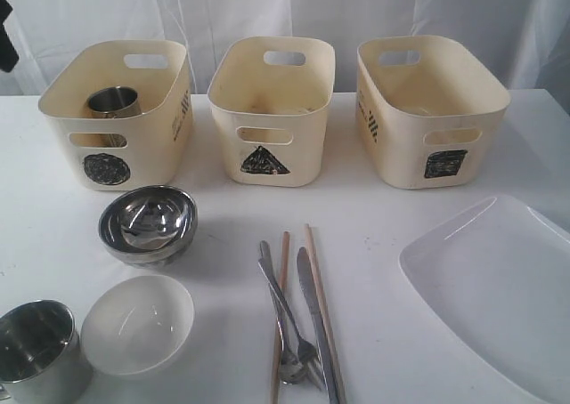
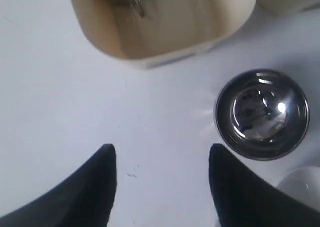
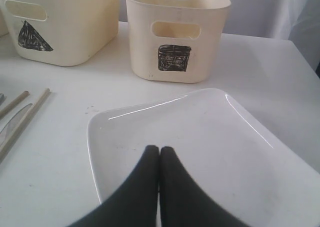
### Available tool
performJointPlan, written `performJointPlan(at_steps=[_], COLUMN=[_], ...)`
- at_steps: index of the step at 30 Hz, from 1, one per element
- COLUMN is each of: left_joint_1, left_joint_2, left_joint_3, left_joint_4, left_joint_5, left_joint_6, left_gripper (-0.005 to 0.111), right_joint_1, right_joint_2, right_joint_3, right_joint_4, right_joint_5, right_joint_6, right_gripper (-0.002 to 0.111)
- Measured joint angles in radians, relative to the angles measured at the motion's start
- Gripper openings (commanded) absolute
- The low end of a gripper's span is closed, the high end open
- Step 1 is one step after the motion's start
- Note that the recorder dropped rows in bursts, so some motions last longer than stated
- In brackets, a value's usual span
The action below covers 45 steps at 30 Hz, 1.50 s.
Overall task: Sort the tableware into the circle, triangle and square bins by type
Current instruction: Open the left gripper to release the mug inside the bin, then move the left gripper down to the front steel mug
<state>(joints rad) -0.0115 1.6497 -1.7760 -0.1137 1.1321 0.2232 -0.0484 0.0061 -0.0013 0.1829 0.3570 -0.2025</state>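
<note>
I count three cream bins at the back of the bench: the circle bin, the triangle bin and the square bin. There are two steel mugs. One mug stands inside the circle bin, and the other mug sits at the near left corner, cut off by the frame edge.

In front of the circle bin is one steel bowl. One white bowl sits just beside the near mug.

In the middle lie two wooden chopsticks, one knife between them, and a fork and spoon overlapping, their heads hard to tell apart.

One large white plate runs off the right and bottom edges.

My left hand is part open and empty over bare bench near the steel bowl. My right hand is pinched closed on nothing, above the plate.
</note>
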Motion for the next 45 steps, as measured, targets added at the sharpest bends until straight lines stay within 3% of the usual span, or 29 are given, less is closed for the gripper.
performJointPlan(at_steps=[9, 20, 35, 45], left_joint_1=[0.000, 0.000, 0.000, 0.000], left_joint_2=[-0.137, -0.334, -0.394, -0.394], left_joint_3=[0.318, 0.553, 0.787, 0.816], left_joint_4=[-0.048, -0.091, -0.158, -0.195], left_joint_5=[-0.002, -0.004, -0.080, -0.116], left_joint_6=[-0.002, -0.002, 0.032, 0.065], left_gripper=[0.059, 0.059, 0.059, 0.059], right_joint_1=[0.000, 0.000, 0.000, 0.000], right_joint_2=[0.000, 0.000, 0.000, 0.000], right_joint_3=[0.000, 0.000, 0.000, 0.000], right_joint_4=[0.000, 0.000, 0.000, 0.000], right_joint_5=[0.000, 0.000, 0.000, 0.000], right_joint_6=[0.000, 0.000, 0.000, 0.000], right_gripper=[0.000, 0.000, 0.000, 0.000])
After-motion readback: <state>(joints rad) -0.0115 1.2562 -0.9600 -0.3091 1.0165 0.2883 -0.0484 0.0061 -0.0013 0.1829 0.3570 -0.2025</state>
